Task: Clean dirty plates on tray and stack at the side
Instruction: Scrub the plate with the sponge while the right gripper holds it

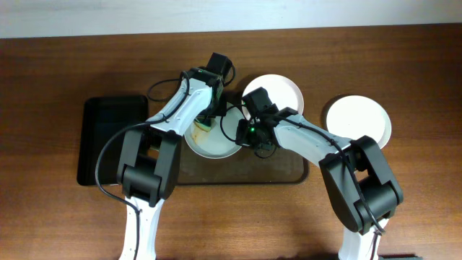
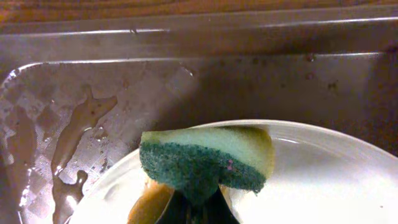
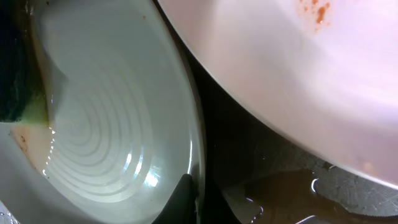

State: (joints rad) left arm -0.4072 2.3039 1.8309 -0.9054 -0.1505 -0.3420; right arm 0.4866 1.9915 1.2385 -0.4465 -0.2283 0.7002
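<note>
The brown tray (image 1: 285, 173) holds two white plates. My left gripper (image 2: 198, 211) is shut on a green and yellow sponge (image 2: 208, 158) pressed on the near plate (image 1: 216, 148), which carries brown sauce (image 2: 149, 202). My right gripper (image 3: 196, 202) is shut on that plate's rim (image 3: 186, 124). A second plate (image 1: 281, 90) with orange specks (image 3: 317, 11) lies at the tray's back edge. A third white plate (image 1: 359, 120) lies off the tray on the table at the right.
A smaller black tray (image 1: 108, 137) lies on the table left of the brown tray. Sauce puddles (image 2: 78, 127) wet the brown tray's floor. The brown tray's raised rim (image 2: 205, 28) runs along its far side.
</note>
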